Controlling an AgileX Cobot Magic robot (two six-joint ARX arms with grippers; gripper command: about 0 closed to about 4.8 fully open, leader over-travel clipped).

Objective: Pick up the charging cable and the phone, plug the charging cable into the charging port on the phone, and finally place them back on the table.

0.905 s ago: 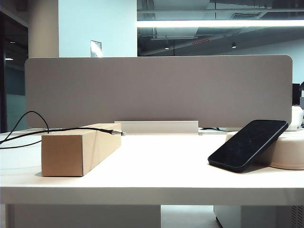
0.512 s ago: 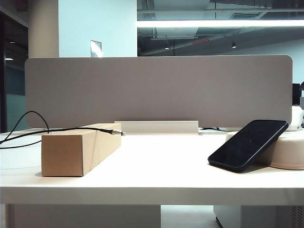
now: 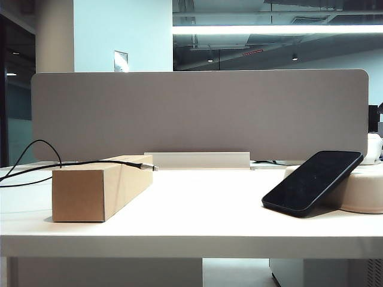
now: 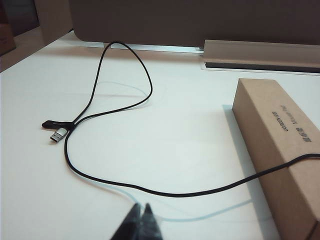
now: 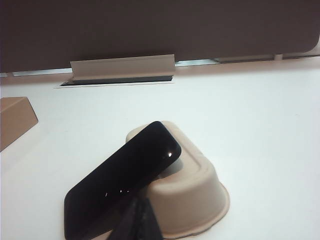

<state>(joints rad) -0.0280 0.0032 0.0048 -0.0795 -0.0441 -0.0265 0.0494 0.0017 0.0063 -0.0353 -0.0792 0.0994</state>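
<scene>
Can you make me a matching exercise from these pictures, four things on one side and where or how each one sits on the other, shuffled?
Things:
1. charging cable
2. phone
3. cardboard box
4. left gripper

States:
A. propped tilted against the upturned cream tray
B. shut, hovering above the white table
C. draped over the box, plug end sticking out past it
D. lying lengthwise on the left of the table

Pairs: 1-C, 2-A, 3-D, 4-B
</scene>
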